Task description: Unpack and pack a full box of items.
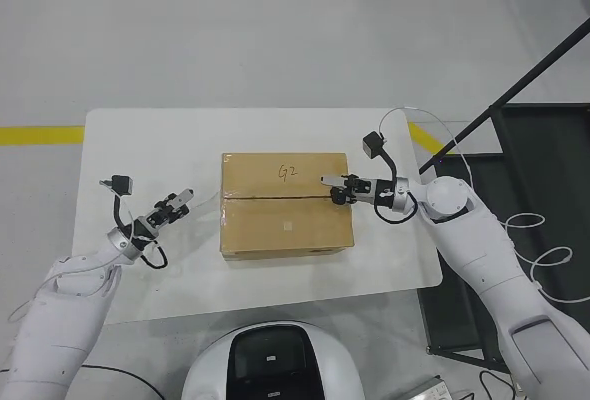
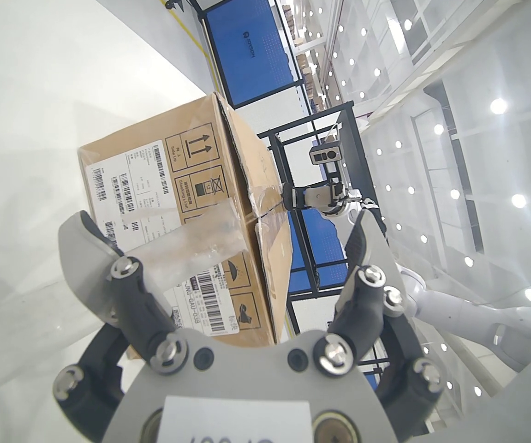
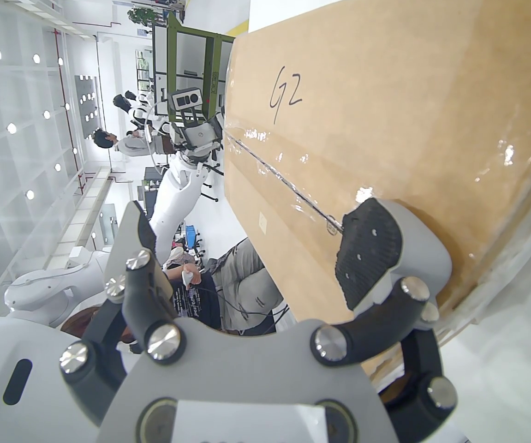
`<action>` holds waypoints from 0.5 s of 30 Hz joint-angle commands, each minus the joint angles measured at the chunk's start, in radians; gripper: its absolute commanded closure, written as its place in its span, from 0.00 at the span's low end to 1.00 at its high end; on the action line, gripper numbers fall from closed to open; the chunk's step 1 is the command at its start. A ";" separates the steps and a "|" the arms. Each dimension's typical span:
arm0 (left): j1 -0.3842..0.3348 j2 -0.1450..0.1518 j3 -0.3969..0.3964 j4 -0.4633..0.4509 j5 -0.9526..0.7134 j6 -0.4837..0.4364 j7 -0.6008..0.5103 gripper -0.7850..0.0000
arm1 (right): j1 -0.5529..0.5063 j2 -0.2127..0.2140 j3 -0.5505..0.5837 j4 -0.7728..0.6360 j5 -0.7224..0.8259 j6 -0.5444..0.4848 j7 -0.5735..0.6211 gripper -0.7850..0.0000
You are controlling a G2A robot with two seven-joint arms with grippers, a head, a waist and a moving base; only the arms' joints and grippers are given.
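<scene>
Box point(image 1: 287, 205): brown cardboard, flaps closed, in the middle of the white table point(image 1: 145, 140), with clear tape along the top seam point(image 1: 275, 197).
Right gripper point(image 1: 333, 190): over the box's right edge at the seam, fingers apart, one pad point(image 3: 371, 251) close against the cardboard top.
Left gripper point(image 1: 183, 197): just beside the box's left side, fingers apart. A clear tape strip point(image 2: 191, 242) runs from one finger toward the box.
</scene>
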 commanded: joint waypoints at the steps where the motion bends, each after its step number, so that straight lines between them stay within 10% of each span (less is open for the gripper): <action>1: 0.000 0.000 0.000 0.000 0.000 0.000 0.000 0.00 | 0.000 0.000 0.000 0.000 0.000 0.000 0.000 0.00; 15: 0.012 -0.006 0.006 -0.022 -0.042 0.020 0.039 0.00 | 0.000 0.000 0.000 0.000 0.000 0.000 0.000 0.00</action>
